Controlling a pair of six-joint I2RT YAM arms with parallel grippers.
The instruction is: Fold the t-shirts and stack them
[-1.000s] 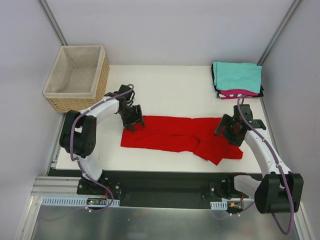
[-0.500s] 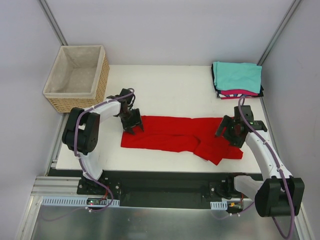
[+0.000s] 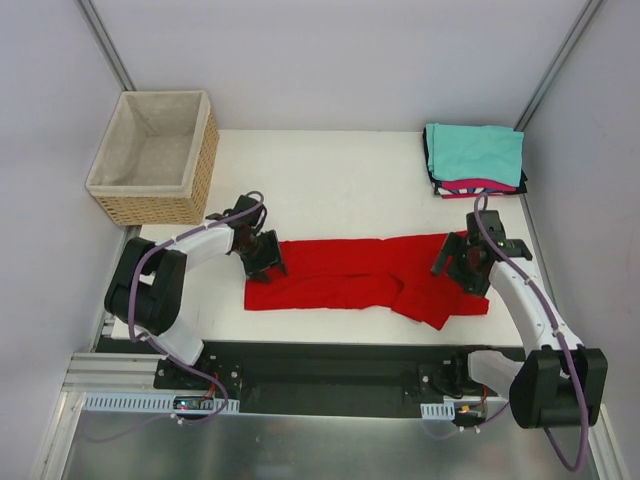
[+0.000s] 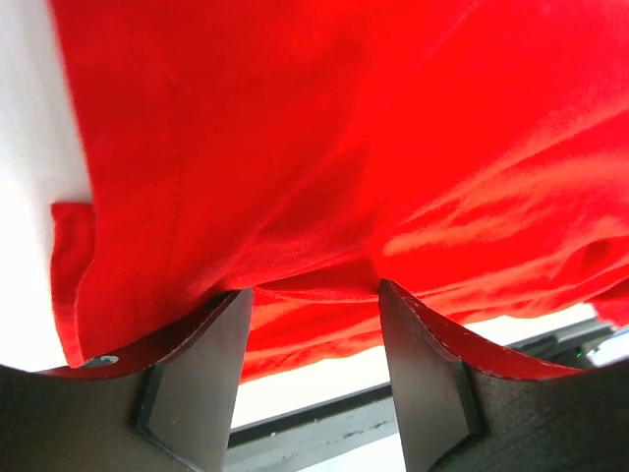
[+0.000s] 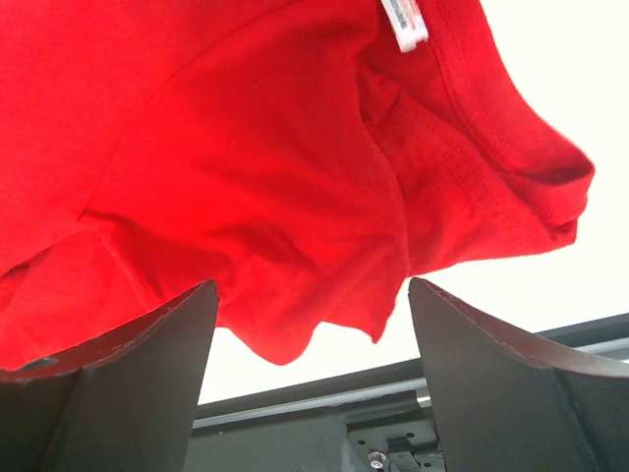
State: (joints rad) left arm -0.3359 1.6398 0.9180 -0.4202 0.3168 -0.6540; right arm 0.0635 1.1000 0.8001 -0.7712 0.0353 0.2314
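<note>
Red shirt [image 3: 340, 275] lies flat in a long band across the near half of the counter [image 3: 340, 170], parallel to the near edge. Its right end is bunched and rumpled.

Left claw [image 3: 262, 256] sits low at the shirt's left end. In the left wrist view the fingers [image 4: 197, 374] are spread, with a fold of red cloth in the gap. No pinch is visible.

Right claw [image 3: 462, 262] sits low at the shirt's right end. In the right wrist view the fingers [image 5: 118, 374] stand wide apart and the collar with its white label [image 5: 405, 22] lies just beyond them. Nothing is gripped.

Far right corner of the counter: a stack of folded shirts with the teal shirt [image 3: 475, 152] on top, the pink shirt [image 3: 468, 186] under it and the black shirt [image 3: 430, 170] showing at the edges. The stack is well apart from the red shirt.

Wicker basket [image 3: 150, 208] stands at the far left corner, on the counter.
</note>
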